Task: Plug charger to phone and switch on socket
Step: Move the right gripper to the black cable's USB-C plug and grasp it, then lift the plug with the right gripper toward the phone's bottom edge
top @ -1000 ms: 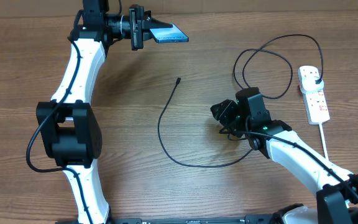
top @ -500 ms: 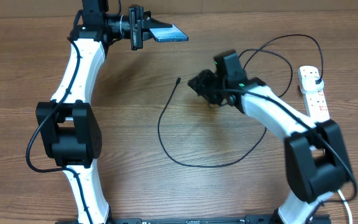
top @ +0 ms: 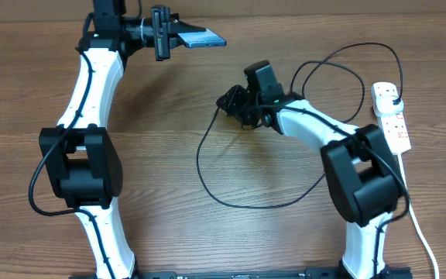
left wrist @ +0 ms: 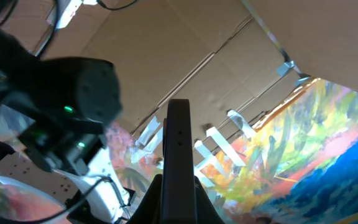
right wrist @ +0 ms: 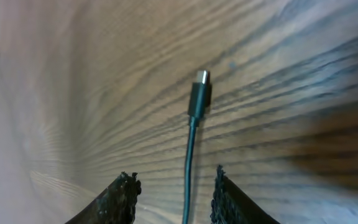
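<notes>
My left gripper (top: pixel 162 33) is raised at the back left and shut on the phone (top: pixel 201 38), which sticks out to the right with its blue screen up. The left wrist view shows the phone (left wrist: pixel 179 149) edge-on between the jaws of the left gripper (left wrist: pixel 179 202). The charger's black cable (top: pixel 204 167) loops over the table to a plug in the socket (top: pixel 394 124) at the right edge. My right gripper (top: pixel 229 101) hovers over the connector tip (right wrist: pixel 199 93). The right gripper (right wrist: pixel 173 190) is open, with the cable (right wrist: pixel 188 180) running untouched between its fingertips.
The socket's thick white cord (top: pixel 409 205) trails toward the front right corner. Extra loops of the black cable (top: pixel 339 77) lie between my right arm and the socket. Bare wooden tabletop (top: pixel 176 209) spreads around the cable.
My right arm has swung from the right middle of the table left and back to the cable's connector tip. The left arm with the phone has shifted slightly left.
</notes>
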Tool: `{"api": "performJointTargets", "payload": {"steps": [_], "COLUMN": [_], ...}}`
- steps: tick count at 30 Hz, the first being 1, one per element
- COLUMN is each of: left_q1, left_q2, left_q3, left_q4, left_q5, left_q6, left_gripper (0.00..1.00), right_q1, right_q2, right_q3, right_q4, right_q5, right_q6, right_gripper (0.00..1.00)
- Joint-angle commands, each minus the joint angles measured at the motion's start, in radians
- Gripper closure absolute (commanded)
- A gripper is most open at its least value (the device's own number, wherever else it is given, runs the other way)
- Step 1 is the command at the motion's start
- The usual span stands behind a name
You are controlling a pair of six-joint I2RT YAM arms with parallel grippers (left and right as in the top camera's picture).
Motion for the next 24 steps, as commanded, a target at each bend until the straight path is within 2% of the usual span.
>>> {"api": "performJointTargets", "payload": {"steps": [1, 10, 21, 24], "left_q1": [0.008, 0.008, 0.006, 0.005], "left_q2": [-0.006, -0.006, -0.006, -0.006], "left_q3": [0.019, 0.019, 0.019, 0.019], "left_q4": [0.002, 0.002, 0.002, 0.002], "left_q5": [0.036, 0.036, 0.036, 0.036], "left_q6": [-0.020, -0.016, 0.009, 0.027], "left_gripper": [0.96, 0.96, 0.96, 0.96], "right_q1": [0.024, 0.041, 0.041, 0.041], "right_q2": [0.037, 0.099, 0.154, 0.167], "right_q3": [0.024, 0.024, 0.024, 0.024], "right_q4": [0.041, 0.119, 0.145, 0.145], "right_q5": [0.002, 0.013, 0.085, 0.104], "right_q6": [0.022, 0.125, 0.149, 0.149], "right_gripper": [0.59, 0.62, 0.63, 0.70]}}
